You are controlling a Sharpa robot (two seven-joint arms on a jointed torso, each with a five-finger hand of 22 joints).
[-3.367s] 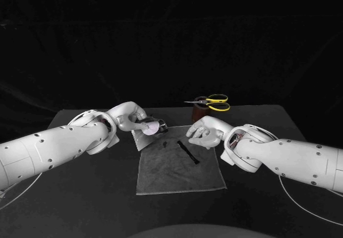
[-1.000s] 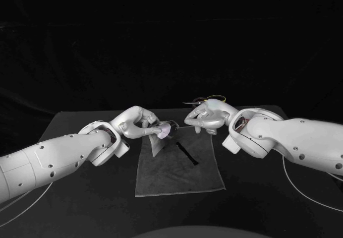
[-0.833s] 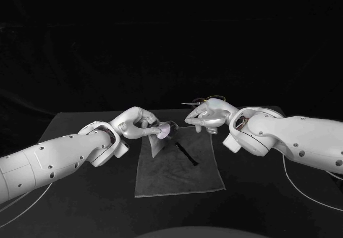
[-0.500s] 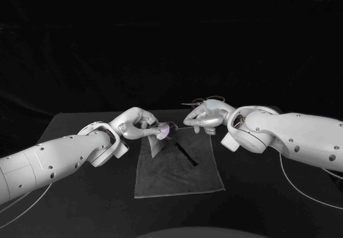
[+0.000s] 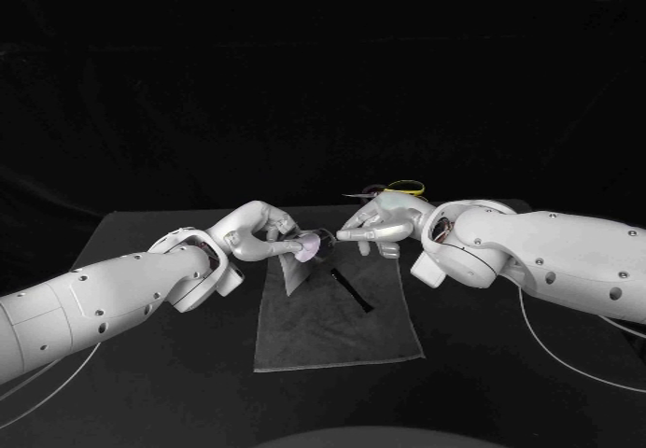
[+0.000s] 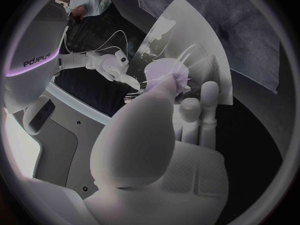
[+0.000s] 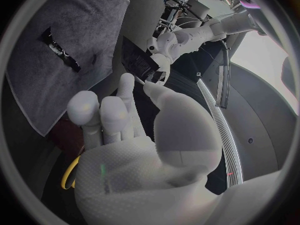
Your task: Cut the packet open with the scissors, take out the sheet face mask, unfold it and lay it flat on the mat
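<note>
My left hand (image 5: 256, 238) holds the silver packet (image 5: 299, 264) upright over the far left corner of the grey mat (image 5: 337, 327), thumb pressed on its round printed patch. In the left wrist view the packet (image 6: 187, 50) stands above my fingers (image 6: 201, 105). My right hand (image 5: 380, 222) is just right of the packet, its fingertips reaching the packet's top edge, thumb and finger closed on it. The right wrist view shows the packet (image 7: 134, 60) just past my right fingers (image 7: 128, 85). The yellow-handled scissors (image 5: 400, 189) lie behind my right hand.
A thin black strip (image 5: 353, 287) lies on the mat's far half, also seen as a dark strip (image 7: 61, 52) on the mat (image 7: 56, 45). The mat's near half is bare cloth. Black table surrounds it on all sides.
My right hand has risen from the mat and moved left to the packet's top. The left hand has lifted the packet and turned it upright, then held still.
</note>
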